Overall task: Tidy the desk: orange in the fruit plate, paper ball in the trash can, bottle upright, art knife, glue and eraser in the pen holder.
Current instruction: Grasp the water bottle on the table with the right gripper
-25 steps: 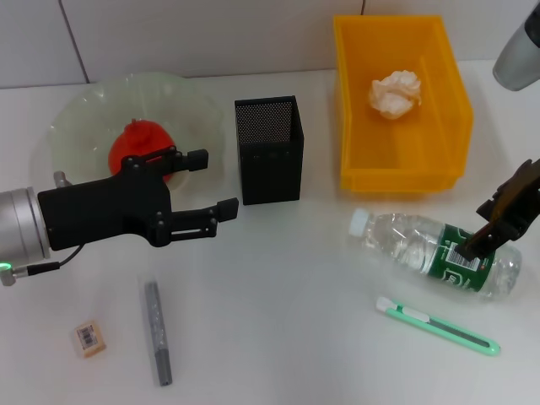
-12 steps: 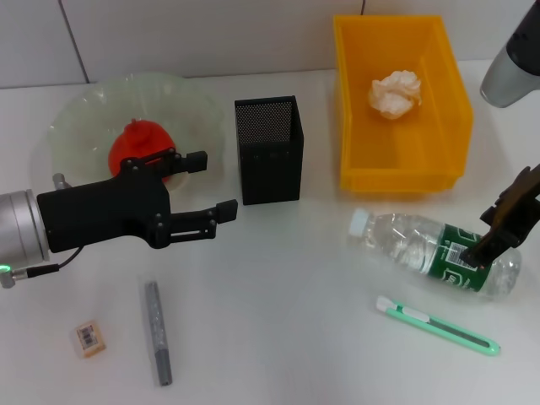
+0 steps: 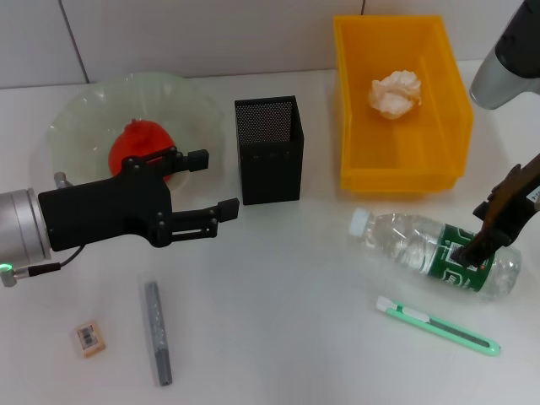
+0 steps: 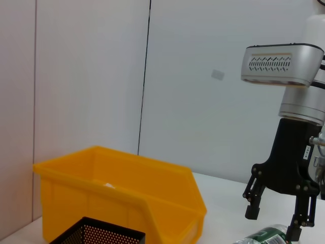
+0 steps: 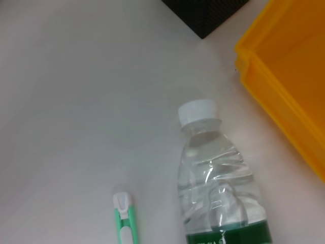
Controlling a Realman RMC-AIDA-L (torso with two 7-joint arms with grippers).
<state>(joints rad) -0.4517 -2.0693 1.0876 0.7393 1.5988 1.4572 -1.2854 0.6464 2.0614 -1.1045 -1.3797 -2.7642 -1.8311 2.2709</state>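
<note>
Head view: clear plastic water bottle with white cap and green label (image 3: 434,253) lying on its side on the white surface (image 3: 287,304), cap pointing toward the black mesh pen holder (image 3: 268,149). Right hand (image 3: 489,236) directly over the labelled end, fingers spread on either side of it, gripping nothing; contact with the bottle impossible to judge. Just in front of the bottle, a small gap between them: mint-green art knife with white tip (image 3: 437,326), lying flat and slanted. Behind the bottle, close by: yellow plastic bin (image 3: 401,169) serving as trash can, crumpled white paper ball (image 3: 395,93) inside. Pen holder upright beside the bin, apart from it. Further to the robot's left: pale translucent green fruit plate (image 3: 76,118) with the red-orange fruit (image 3: 135,143) in it, partly hidden by the black left hand (image 3: 211,187), which hangs above the plate's near edge with fingers apart, holding nothing. Near the front edge: grey stick-shaped glue pen (image 3: 158,332) lying flat, and off to its side a small tan eraser with printed label (image 3: 89,337), well apart from the pen holder.

Left wrist view: yellow bin and mesh rim low down, right hand above the bottle's green label farther off. Right wrist view: bottle cap and shoulder, knife tip beside.

Pale tiled wall (image 3: 186,34) behind the surface.
</note>
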